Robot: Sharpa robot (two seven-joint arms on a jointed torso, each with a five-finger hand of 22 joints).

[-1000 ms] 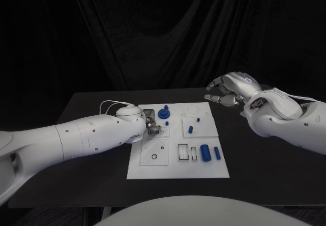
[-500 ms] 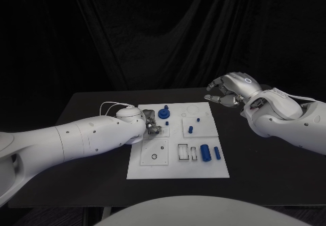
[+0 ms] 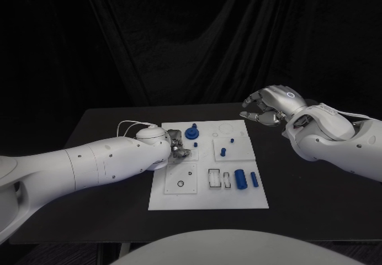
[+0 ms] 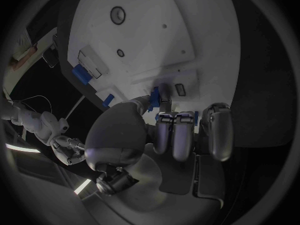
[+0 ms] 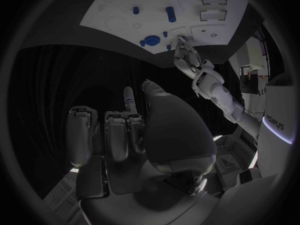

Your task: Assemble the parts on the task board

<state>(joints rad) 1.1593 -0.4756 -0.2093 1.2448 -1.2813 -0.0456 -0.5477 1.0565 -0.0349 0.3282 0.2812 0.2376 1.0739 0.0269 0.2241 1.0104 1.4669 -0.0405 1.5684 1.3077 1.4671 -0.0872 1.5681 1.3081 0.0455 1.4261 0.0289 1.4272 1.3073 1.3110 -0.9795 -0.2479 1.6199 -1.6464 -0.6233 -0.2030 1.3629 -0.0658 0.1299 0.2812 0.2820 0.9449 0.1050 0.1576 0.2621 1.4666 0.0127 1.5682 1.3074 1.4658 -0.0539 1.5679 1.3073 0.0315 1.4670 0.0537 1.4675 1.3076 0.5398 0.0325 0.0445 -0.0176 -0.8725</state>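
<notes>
Over the task board [image 3: 208, 200], the left hand [image 3: 178, 146] pinches a blue part [image 4: 155, 93]; the right hand [image 3: 265, 107] hovers curled, empty.

Task board [image 3: 208, 200]: white, matt, smooth, plastic by its look, with shallow moulded recesses.
Parts [image 3: 241, 180]: blue, smooth plastic by the look, slight sheen.
Desk [image 3: 111, 122]: black, matt, even surface.
Left hand [image 3: 178, 146]: silver metal-look fingers [image 4: 164, 135], satin finish, smooth rounded shells.
Right hand [image 3: 268, 106]: the same silver satin finish; palm shell [image 5: 172, 130] glossy, catching light.
Arms [image 3: 95, 163]: white glossy hard casing, smooth, with small dark fastener dots.
Backdrop [image 3: 191, 49]: black cloth, matt, hanging in folds.
</notes>
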